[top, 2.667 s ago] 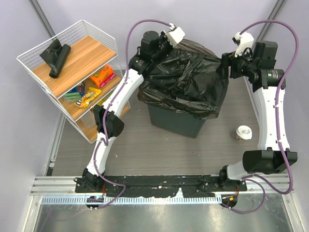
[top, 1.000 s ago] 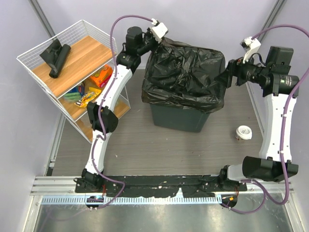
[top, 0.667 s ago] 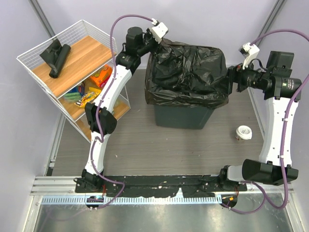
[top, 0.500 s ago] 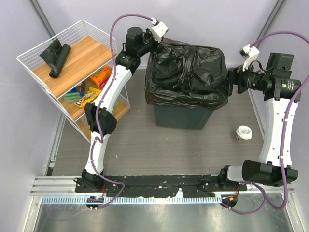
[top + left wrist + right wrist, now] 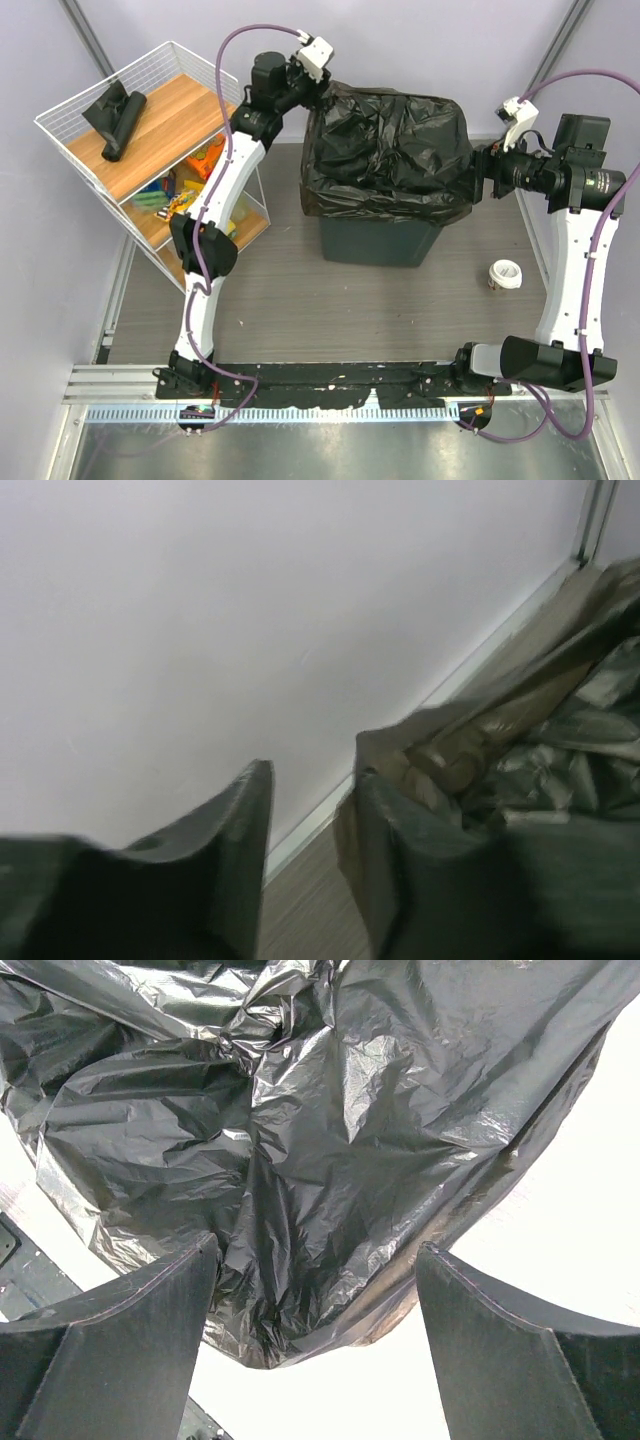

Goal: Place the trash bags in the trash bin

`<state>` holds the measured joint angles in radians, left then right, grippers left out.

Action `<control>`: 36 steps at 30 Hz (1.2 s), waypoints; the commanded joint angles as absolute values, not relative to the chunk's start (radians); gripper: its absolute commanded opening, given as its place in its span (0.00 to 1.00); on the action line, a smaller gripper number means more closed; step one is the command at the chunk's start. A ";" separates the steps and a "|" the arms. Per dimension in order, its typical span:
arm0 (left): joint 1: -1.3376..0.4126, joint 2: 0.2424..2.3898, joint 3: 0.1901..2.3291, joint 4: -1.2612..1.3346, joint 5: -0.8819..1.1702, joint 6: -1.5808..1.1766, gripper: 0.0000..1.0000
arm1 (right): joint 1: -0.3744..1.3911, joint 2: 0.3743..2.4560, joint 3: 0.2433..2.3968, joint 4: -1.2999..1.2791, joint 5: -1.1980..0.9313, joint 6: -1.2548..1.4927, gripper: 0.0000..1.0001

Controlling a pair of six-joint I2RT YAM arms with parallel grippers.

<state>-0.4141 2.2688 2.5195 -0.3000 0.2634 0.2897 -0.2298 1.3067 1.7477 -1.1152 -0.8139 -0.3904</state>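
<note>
A large crinkled black trash bag is draped over the top of the dark trash bin and hides its rim. My left gripper is at the bag's far left corner. In the left wrist view it is open, with bag film lying against its right finger. My right gripper is at the bag's right edge. In the right wrist view it is wide open, with the bag just ahead of it and not pinched. A roll of black bags lies on the rack's top shelf.
A white wire shelf rack stands at the left with colourful snack packets on its lower shelves. A paper cup stands to the right of the bin. The back wall is close behind the bin.
The bag, first bunched and tilted, has been stretched level over the bin. My left gripper has since drawn a little left, still at the bag's corner. My right gripper has stayed at the right edge.
</note>
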 commanded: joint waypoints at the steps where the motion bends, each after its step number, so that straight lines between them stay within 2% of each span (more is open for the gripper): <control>1: -0.380 2.266 2.528 -0.413 0.310 0.255 0.27 | -0.235 1.293 1.747 -1.083 -0.810 -0.384 0.84; 2: -0.373 2.264 2.528 -0.414 0.327 0.239 0.16 | -0.236 1.296 1.744 -1.080 -0.807 -0.380 0.84; 4: -0.359 2.264 2.528 -0.413 0.351 0.212 0.00 | -0.238 1.302 1.743 -1.075 -0.808 -0.374 0.84; 16: -0.344 2.249 2.488 -0.411 0.388 0.228 0.00 | -0.238 1.279 1.735 -1.103 -0.830 -0.411 0.84; 23: -0.344 2.200 2.401 -0.419 0.321 0.374 0.00 | -0.236 1.266 1.756 -1.224 -0.793 -0.548 0.87; 31: -0.344 2.151 2.332 -0.419 0.236 0.479 0.00 | -0.236 1.253 1.759 -1.230 -0.778 -0.555 0.87; 34: -0.344 2.141 2.370 -0.443 0.224 0.485 0.16 | -0.236 1.256 1.767 -1.232 -0.776 -0.552 0.87; 36: -0.344 2.134 2.379 -0.454 0.213 0.498 0.36 | -0.236 1.255 1.769 -1.232 -0.775 -0.551 0.87</control>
<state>-0.3710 2.1715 2.3528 -0.4229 0.2653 0.4538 -0.2329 1.2720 1.7397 -1.2057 -0.7910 -0.5293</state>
